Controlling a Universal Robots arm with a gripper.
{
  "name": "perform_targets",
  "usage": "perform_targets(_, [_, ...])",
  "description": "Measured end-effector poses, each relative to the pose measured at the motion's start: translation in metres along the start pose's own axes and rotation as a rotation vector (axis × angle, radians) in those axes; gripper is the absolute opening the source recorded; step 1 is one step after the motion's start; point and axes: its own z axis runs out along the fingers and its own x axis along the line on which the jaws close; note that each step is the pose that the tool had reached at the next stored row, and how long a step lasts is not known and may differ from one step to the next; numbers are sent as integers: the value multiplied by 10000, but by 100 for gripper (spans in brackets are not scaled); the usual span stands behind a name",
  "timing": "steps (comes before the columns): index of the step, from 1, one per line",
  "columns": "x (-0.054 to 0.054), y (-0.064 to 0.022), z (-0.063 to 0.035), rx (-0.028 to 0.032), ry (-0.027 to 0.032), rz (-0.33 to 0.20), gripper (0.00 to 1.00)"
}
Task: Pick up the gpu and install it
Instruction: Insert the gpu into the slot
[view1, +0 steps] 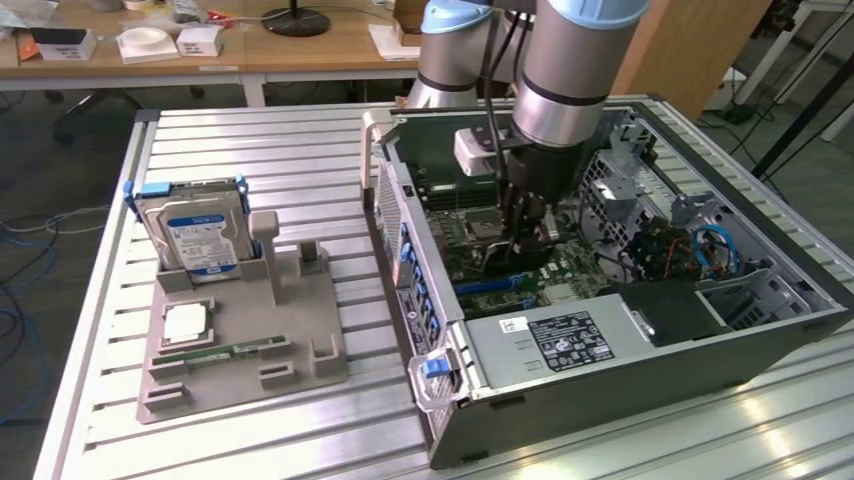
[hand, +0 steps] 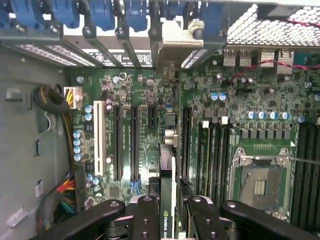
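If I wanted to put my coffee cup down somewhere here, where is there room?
The slatted table is bare behind the grey holder tray, between the hard drive and the open computer case. Its near edge by the case is also free. Inside the case it is crowded: the fingers hold the gpu there.

The gpu (hand: 167, 195), a thin dark card, stands on edge over the motherboard slots, apparently not yet seated.

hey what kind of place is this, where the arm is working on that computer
Probably a robotics lab or workshop. An open computer case lies on a slatted metal table, a grey fixture holds a hard drive, and cluttered wooden desks stand behind.
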Motion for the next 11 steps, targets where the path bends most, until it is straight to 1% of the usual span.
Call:
perform_targets(3, [-2, 34, 29, 3, 0, 8, 26])
perform_targets(7, [-5, 38, 41, 3, 0, 13, 26])
perform_targets(11, [-5, 42, 76, 4, 0, 15, 26])
